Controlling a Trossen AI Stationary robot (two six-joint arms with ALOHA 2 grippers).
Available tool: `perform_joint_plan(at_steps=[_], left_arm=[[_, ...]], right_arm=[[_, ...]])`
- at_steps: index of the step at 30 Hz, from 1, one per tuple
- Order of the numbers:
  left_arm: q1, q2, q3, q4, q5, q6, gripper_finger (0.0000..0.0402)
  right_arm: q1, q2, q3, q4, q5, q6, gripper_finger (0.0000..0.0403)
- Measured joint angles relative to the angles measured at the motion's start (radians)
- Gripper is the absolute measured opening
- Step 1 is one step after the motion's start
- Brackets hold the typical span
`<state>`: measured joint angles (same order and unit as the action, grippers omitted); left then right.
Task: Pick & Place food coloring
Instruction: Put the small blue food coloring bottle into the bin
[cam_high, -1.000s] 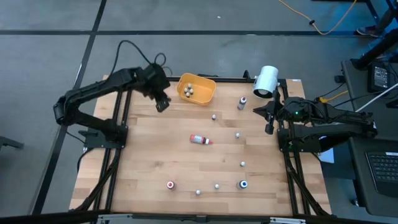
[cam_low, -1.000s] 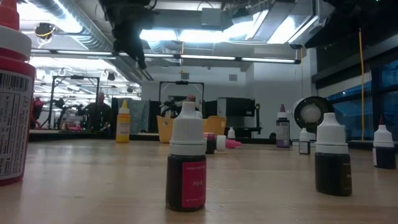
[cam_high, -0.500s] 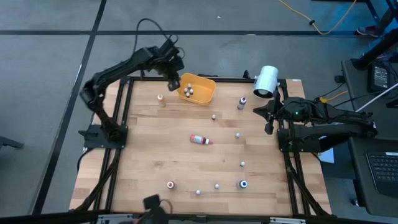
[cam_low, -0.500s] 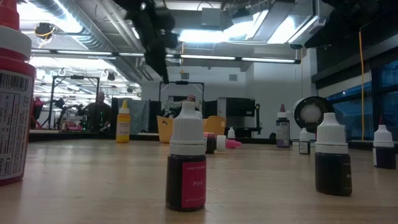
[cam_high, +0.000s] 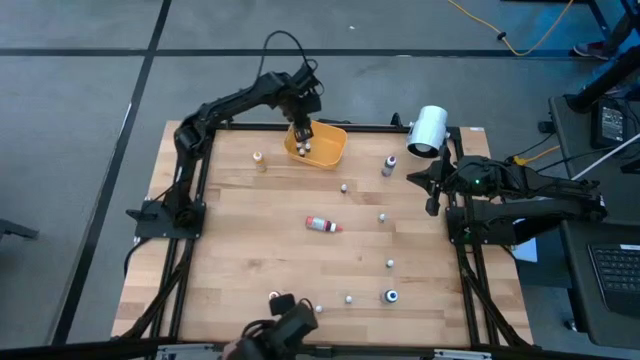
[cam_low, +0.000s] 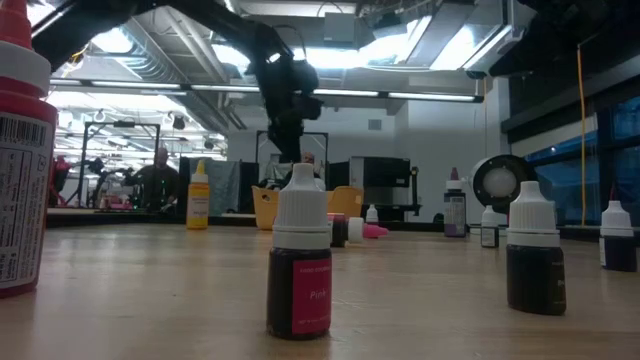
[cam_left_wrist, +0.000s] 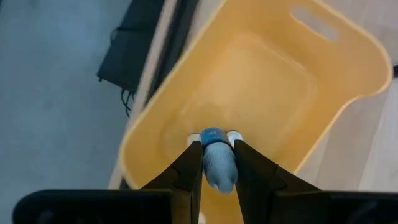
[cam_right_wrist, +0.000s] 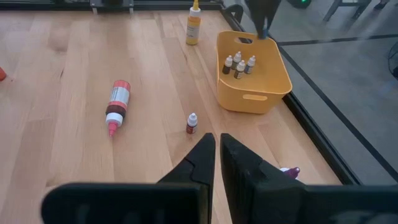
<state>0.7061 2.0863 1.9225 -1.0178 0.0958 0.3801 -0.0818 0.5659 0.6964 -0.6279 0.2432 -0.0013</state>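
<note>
- L gripper (cam_left_wrist: 216, 163) hangs over the orange bowl (cam_high: 330, 150) at the far edge of the counter (cam_high: 240, 250), clamped on one small food coloring bottle (cam_left_wrist: 217, 160) w/ a blue top; the bottle sits between the fingers (cam_left_wrist: 186, 168), above the bowl's inside.
- High view: L arm reaches across from the counter's left side, gripper right over the bowl's near-left rim.
- Bowl already has 4 tiny bottles (cam_right_wrist: 239, 64) w/ pale caps, grouped together, upright.
- R gripper (cam_right_wrist: 217, 146) waits at the counter's right edge, fingers together, nothing in them.
- Big white cylinder (cam_high: 428, 130) lies near the far-right corner, just beside the R arm.
- Yellow-orange bottle (cam_high: 259, 159) stands left of the bowl, apart from it.
- Red-and-white bottle (cam_high: 322, 224) lies on its side mid-counter.
- Purple-topped bottle (cam_high: 389, 165) stands right of the bowl.
- Other tiny bottles are scattered over the counter's middle and near edge, well apart from each other; a blue-topped one (cam_high: 391, 296) is near the front right.
- Low view: a pink-labelled bottle (cam_low: 300, 262) w/ white cap stands closest to the camera, another dark one (cam_low: 534, 255) to its right.
</note>
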Motion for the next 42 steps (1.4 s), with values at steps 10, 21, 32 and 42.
perform_joint_plan(at_steps=[10,21,32,42], left_arm=[[-0.026,0.064,0.003,0.014,-0.009,-0.016,0.0066],[-0.038,0.128,0.003,0.066,-0.026,-0.027,0.0066],[-0.038,0.161,0.001,0.081,-0.060,-0.029,0.0066],[-0.053,0.191,0.000,0.073,-0.075,-0.028,0.0069]], right_arm=[[0.000,0.000,0.000,0.003,0.000,-0.005,0.0030],[0.000,0.000,0.000,0.002,0.000,-0.030,0.0030],[0.000,0.000,0.000,0.002,0.000,-0.031,0.0030],[0.000,0.000,0.000,0.001,0.000,-0.033,0.0030]])
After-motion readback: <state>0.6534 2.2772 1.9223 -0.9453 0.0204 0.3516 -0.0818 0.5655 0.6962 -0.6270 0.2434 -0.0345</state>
